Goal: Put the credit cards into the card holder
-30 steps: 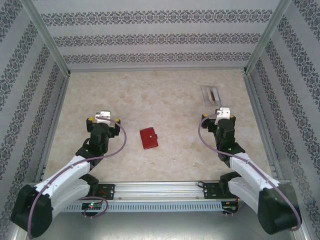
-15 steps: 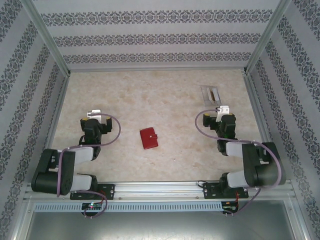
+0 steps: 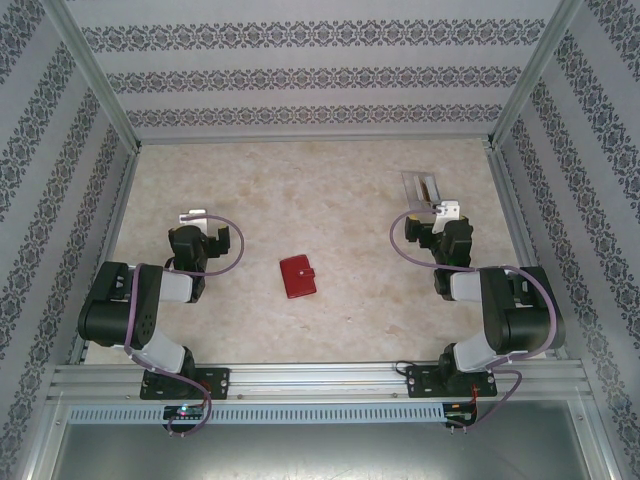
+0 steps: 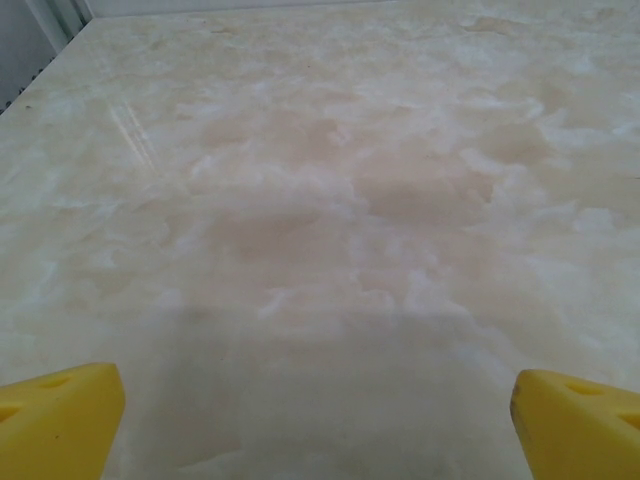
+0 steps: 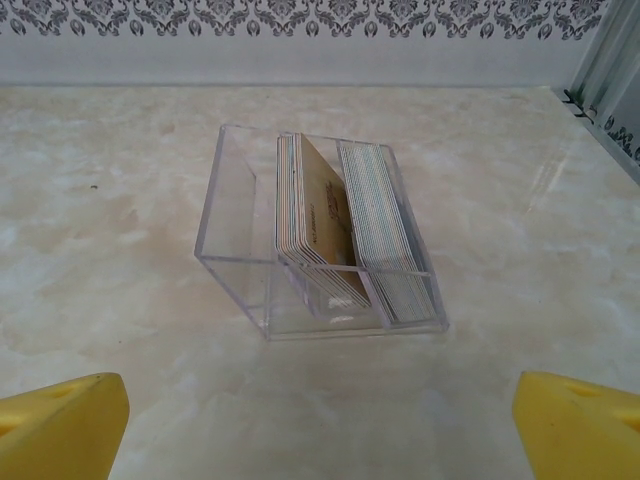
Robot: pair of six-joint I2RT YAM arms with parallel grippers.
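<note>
The card holder [image 3: 297,276], a small red wallet, lies closed on the table between the two arms. The credit cards [image 5: 340,230] stand on edge in two stacks inside a clear tray [image 5: 235,215], one stack tan and orange, the other pale bluish. My right gripper [image 5: 318,425] is open just in front of that tray, with nothing between its yellow fingertips [image 5: 60,420]. In the top view the right gripper [image 3: 447,210] sits right below the tray [image 3: 420,187]. My left gripper [image 3: 193,216] is open over bare table left of the wallet, its jaws [image 4: 318,420] wide and empty.
Patterned walls and metal posts [image 3: 512,215] close the marble table on three sides. The tray sits near the far right corner, close to the right wall. A rail [image 3: 320,378] with both arm bases runs along the near edge.
Both arms have swung their elbows forward and down. The left gripper shifted left and farther away. The right gripper moved a little farther away, up to the tray. The wallet stayed put.
</note>
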